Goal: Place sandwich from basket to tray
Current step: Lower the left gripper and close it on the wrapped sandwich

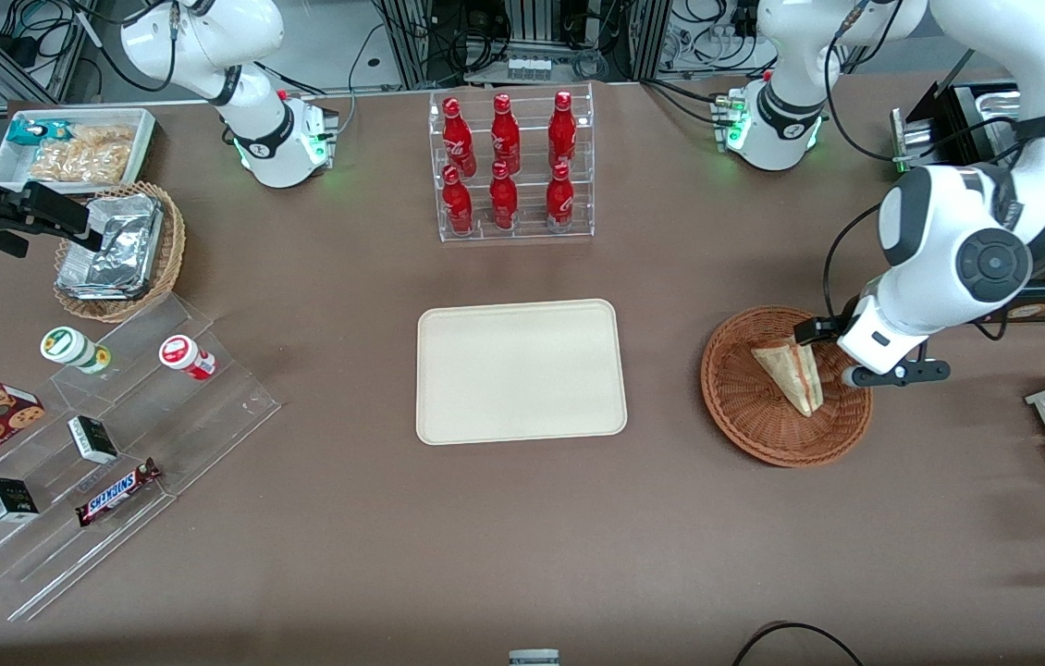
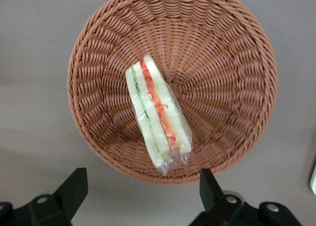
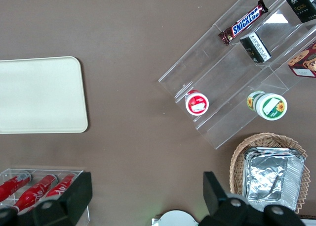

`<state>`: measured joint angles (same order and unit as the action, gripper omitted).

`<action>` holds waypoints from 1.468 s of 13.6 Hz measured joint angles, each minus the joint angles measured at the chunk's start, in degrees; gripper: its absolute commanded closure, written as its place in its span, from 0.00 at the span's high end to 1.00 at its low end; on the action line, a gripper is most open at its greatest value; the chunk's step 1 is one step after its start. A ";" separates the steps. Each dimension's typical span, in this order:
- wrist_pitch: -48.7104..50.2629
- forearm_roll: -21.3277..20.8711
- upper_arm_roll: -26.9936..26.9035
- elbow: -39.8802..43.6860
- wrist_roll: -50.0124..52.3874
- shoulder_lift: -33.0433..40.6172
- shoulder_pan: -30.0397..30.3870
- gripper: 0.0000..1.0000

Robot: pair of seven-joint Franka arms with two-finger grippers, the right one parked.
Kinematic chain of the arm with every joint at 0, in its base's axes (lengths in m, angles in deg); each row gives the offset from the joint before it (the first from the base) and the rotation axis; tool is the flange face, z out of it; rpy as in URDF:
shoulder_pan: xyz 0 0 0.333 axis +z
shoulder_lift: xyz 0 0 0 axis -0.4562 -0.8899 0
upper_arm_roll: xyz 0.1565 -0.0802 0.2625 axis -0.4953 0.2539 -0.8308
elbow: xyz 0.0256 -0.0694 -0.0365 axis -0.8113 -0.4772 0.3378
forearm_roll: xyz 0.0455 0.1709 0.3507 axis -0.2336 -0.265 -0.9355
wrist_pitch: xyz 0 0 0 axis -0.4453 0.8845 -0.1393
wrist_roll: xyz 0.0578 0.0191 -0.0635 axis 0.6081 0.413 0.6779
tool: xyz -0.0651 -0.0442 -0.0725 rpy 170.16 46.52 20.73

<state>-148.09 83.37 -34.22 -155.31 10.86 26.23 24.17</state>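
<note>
Hovering: your hand [image 2: 143,196] hangs above the basket [image 1: 744,421], fingers spread wide apart and gripping nothing.
Sandwich: the sandwich [image 1: 791,373] lies inside the basket, resting on the woven floor with its layered edge facing up at the wrist camera.
Handling: judge it light, soft and easily crushed; the clear wrap looks slippery, so close gently.
Grip point: take it across the two flat bread faces, about midway along the wedge, not at the thin tip.
Edges: mind the raised wicker rim, which sits close to the sandwich's lower end; lift straight up before travelling.
Room: the tray [image 1: 521,370] lies flat and bare toward the parked arm's end, with open table [image 1: 661,518] between it and the basket.
</note>
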 measured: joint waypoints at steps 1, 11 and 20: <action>-3.70 0.00 -0.01 -2.17 3.14 -0.01 0.00 1.00; -14.87 0.06 0.51 -7.87 32.31 -3.00 -0.42 1.00; -14.72 3.13 1.02 -6.69 32.72 -7.17 -0.42 0.06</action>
<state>-162.81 86.50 -33.20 -162.00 43.57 19.06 23.75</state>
